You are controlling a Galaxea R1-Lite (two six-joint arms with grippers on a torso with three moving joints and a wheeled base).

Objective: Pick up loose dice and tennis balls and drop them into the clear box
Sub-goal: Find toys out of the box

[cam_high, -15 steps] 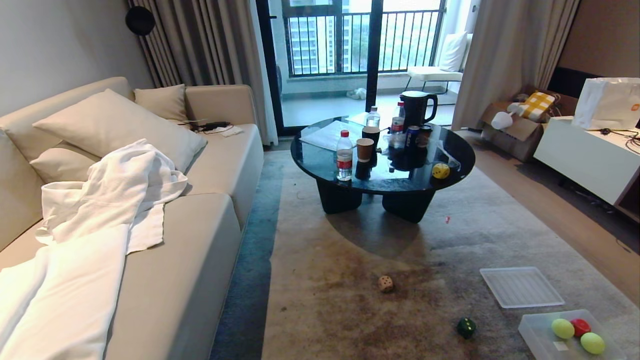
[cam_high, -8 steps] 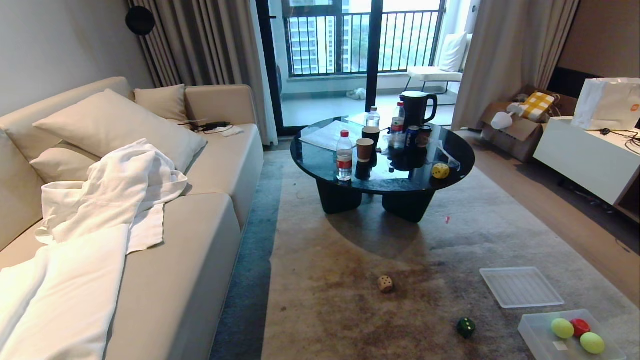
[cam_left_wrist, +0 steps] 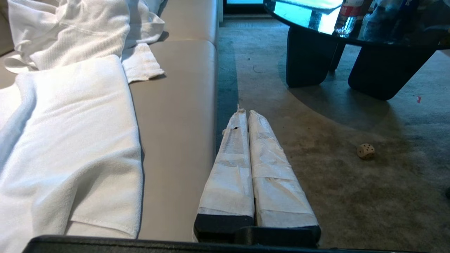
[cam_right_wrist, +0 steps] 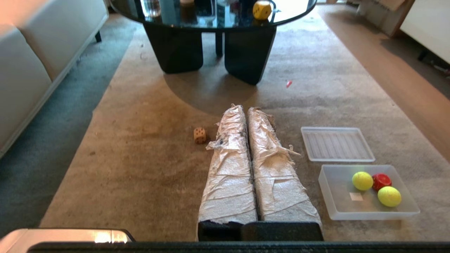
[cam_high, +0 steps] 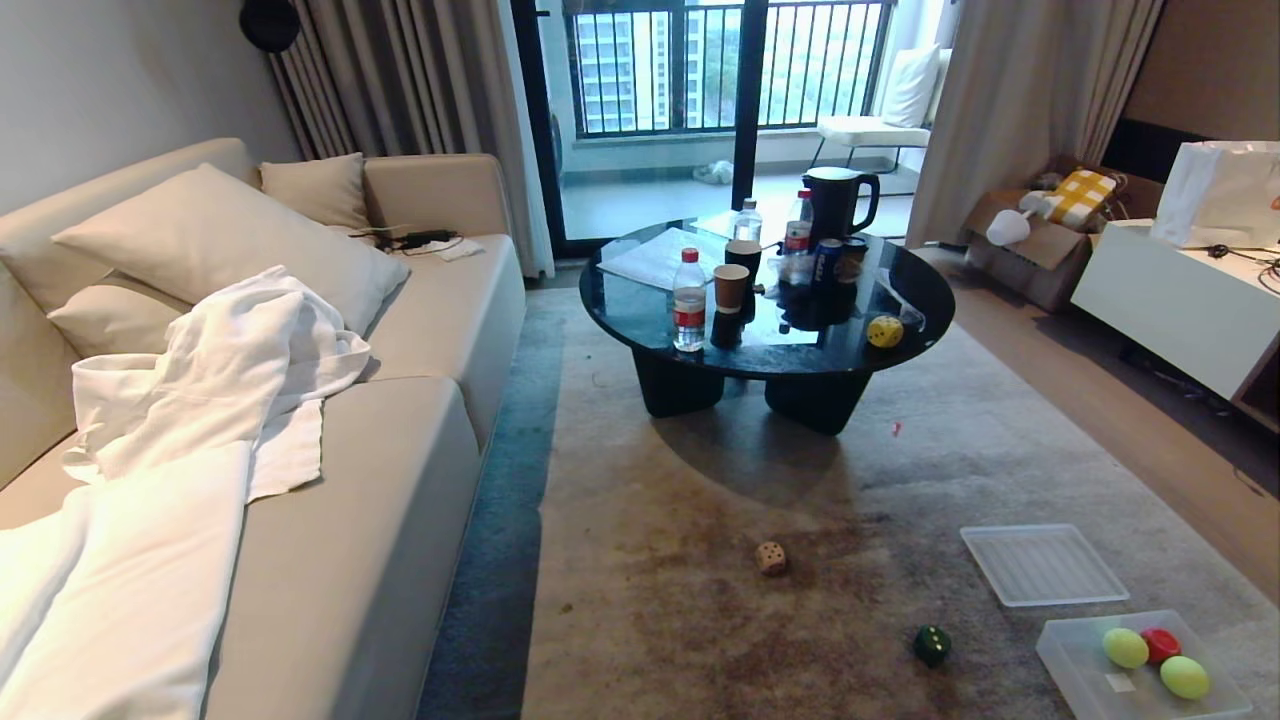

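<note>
So the clear box (cam_high: pixel 1070 665) sits on the short-pile rug (cam_high: pixel 700 620), a shallow frosted plastic tub with rounded corners. Inside it are two fuzzy yellow-green tennis balls (cam_high: pixel 1126 647) with the glossy red die (cam_high: pixel 1161 643) tucked between them, plus a little white label on the bottom. Its flat ribbed lid (cam_high: pixel 1043 564) lies just beside it on the rug.

Three dice are loose. The beige die (cam_high: pixel 771 557), chunky with rounded corners and dark pips, sits out in the open on the rug. The dark green die (cam_high: pixel 932 645) with yellow pips is nearer the box. The yellow die (cam_high: pixel 885 331) is up on the round glossy black table (cam_high: pixel 620 310), near its edge.

Both grippers hang over the floor, holding nothing. The left gripper (cam_left_wrist: pixel 245 113) and right gripper (cam_right_wrist: pixel 244 108) each have long fingers wrapped in crinkly white tape, pressed together tip to tip.
</note>
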